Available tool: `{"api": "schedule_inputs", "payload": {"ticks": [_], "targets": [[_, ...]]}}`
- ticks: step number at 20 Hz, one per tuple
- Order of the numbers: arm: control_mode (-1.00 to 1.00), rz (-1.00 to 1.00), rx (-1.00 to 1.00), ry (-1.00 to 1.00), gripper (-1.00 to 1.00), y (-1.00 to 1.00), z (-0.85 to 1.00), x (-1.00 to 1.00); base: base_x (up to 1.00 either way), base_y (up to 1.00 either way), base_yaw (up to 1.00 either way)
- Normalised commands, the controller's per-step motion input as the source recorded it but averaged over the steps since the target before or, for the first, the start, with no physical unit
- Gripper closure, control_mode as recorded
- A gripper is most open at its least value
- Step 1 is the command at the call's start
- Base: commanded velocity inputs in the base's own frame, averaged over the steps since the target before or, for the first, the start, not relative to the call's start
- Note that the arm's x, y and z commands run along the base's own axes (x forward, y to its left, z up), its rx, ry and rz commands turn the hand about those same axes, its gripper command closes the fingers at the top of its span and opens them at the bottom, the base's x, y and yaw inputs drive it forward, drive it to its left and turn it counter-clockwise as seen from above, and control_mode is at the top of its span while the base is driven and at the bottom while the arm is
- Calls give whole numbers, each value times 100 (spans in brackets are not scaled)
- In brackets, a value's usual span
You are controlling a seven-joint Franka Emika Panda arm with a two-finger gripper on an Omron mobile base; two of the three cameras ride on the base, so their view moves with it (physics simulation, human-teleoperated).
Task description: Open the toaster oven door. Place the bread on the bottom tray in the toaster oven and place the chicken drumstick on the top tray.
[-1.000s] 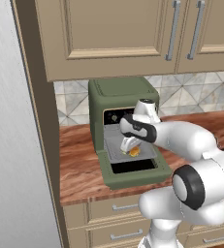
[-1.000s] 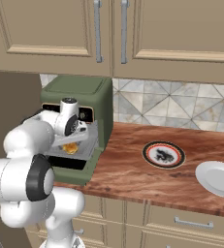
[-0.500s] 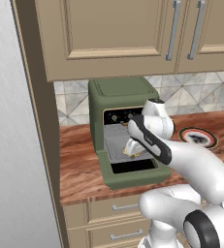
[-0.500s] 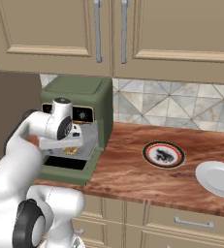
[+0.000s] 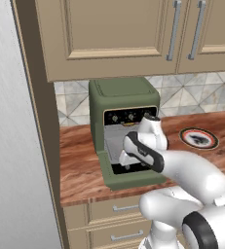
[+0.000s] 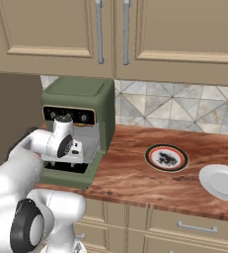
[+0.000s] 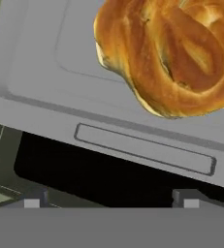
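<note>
Left base view: toaster oven (image 5: pixel 123 104) stands on the wood counter (image 5: pixel 80 160) under the wall cabinets (image 5: pixel 109 34). The toaster oven door (image 5: pixel 128 177) lies folded down flat toward the robot, so the first step reads as done. The arm reaches into the mouth of the oven, hand low at the opening; gripper (image 5: pixel 127 158) sits at the cavity's front edge, fingers too small here to read. A patterned plate (image 5: pixel 198 138) lies on the counter well to the right.

Right base view: same reach from the other side. The hand (image 6: pixel 72 148) is level with the lower part of the cavity, which fits work on the bottom tray. The patterned plate (image 6: pixel 167 157) and a plain white plate (image 6: pixel 223 180) sit apart on the counter, both looking bare of food at this size.

Hand view: the bread (image 7: pixel 174 53), a golden braided loaf, rests on a grey tray (image 7: pixel 45 72), away from its front lip. The two finger tips (image 7: pixel 32 203) stand wide apart at the bottom of the view with nothing between them — claw spread, bread not gripped. Judgement: bread placed; drumstick already on the top tray. I can just spot it under the control panel.
</note>
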Motion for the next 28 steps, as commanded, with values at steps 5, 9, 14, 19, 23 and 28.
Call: {"api": "schedule_inputs", "payload": {"ticks": [5,9,14,19,23,28], "targets": [[-100,-17,0,0,-100,14,-10,90,0,0,0],[-100,-17,0,0,-100,0,-7,74,0,0,0],[-100,-13,0,-2,-100,0,0,71,0,0,0],[-100,-7,0,-7,-100,1,0,51,0,0,0],[-100,-1,0,-21,-100,4,7,35,0,0,0],[-100,15,0,-48,-100,0,47,-75,0,0,0]]}}
